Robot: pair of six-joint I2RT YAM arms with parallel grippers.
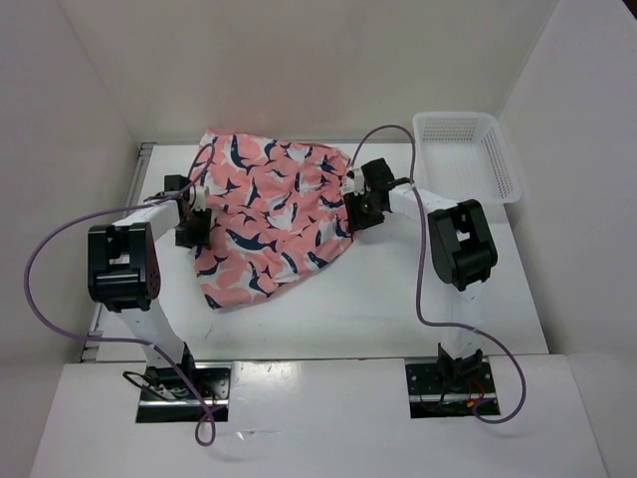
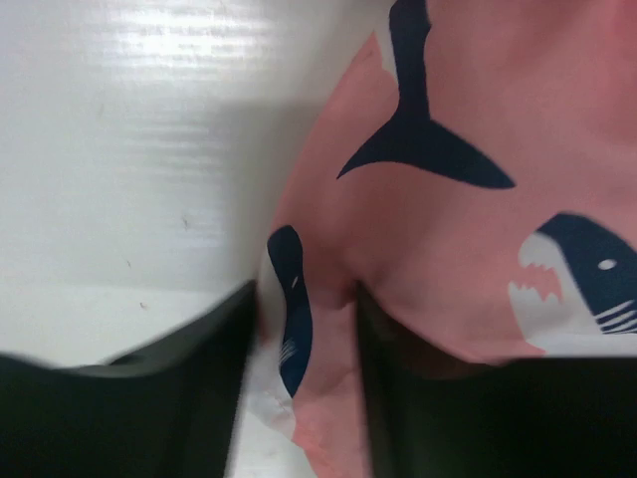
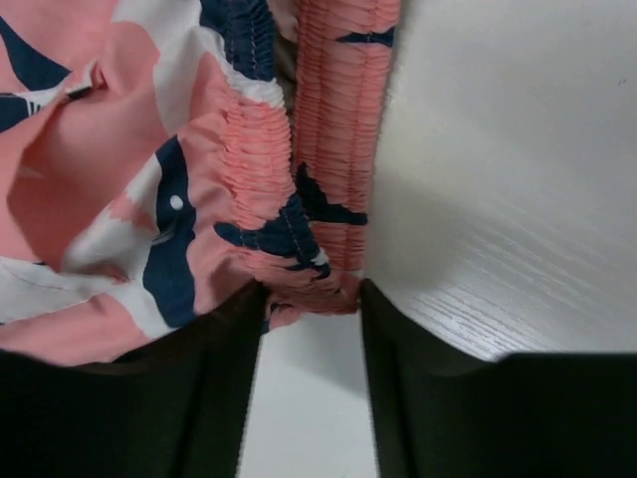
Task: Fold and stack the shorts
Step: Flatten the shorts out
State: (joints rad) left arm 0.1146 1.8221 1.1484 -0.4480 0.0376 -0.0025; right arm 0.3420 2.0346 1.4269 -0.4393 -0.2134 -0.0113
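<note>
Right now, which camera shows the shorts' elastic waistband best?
Right wrist: the gathered waistband runs close-up, ruching sharp. Top external shows the whole shorts, the waistband too small to make out. Left wrist shows only smooth printed fabric, no waistband.

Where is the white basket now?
In the top view, the basket sits at the far right corner of the table, right of the shorts, not touching them.

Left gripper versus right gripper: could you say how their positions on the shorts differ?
The left gripper is open around shark-printed cloth at the shorts' left edge; the right gripper is closing on the gathered elastic waistband at the right edge. Cloth spans the left gripper's gap; the right gripper's shows bare table. Neither holds the shorts yet.
</note>
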